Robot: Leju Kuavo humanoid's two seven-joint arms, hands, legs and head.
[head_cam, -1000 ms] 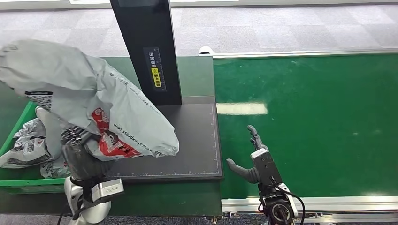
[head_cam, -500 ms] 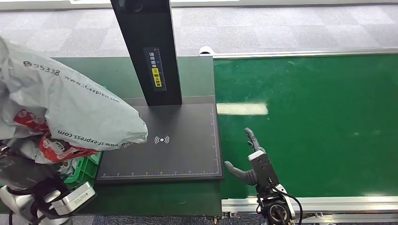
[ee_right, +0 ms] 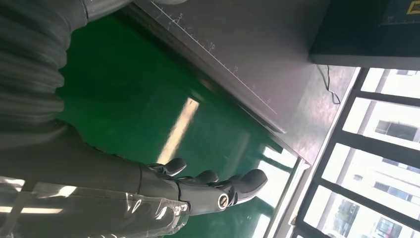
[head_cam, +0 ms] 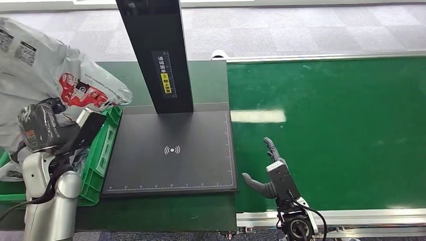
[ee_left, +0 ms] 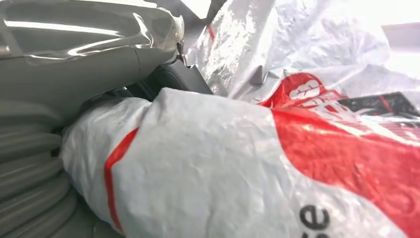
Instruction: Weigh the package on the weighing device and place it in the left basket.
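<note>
The package (head_cam: pixel 47 65) is a large grey plastic mailer with red print, held up over the green basket (head_cam: pixel 103 145) at the far left. My left hand (head_cam: pixel 42 125) grips its lower end; the bag wraps around the hand and hides most of the fingers. Up close the crumpled grey and red bag (ee_left: pixel 237 163) covers the left hand. The weighing device's black platform (head_cam: pixel 173 150) lies bare beside the basket, with its dark post (head_cam: pixel 155 55) behind. My right hand (head_cam: pixel 269 168) hovers open over the green belt (head_cam: pixel 326 130), fingers (ee_right: pixel 218 186) stretched and holding nothing.
Other grey mailers (head_cam: pixel 10 165) lie in the basket under the held package. A metal rail (head_cam: pixel 351 218) runs along the belt's near edge. Grey carpet floor (head_cam: pixel 301 25) lies beyond the table.
My left arm has swung the package off the scale platform to the left and over the basket. The platform now shows bare. The right hand has barely moved.
</note>
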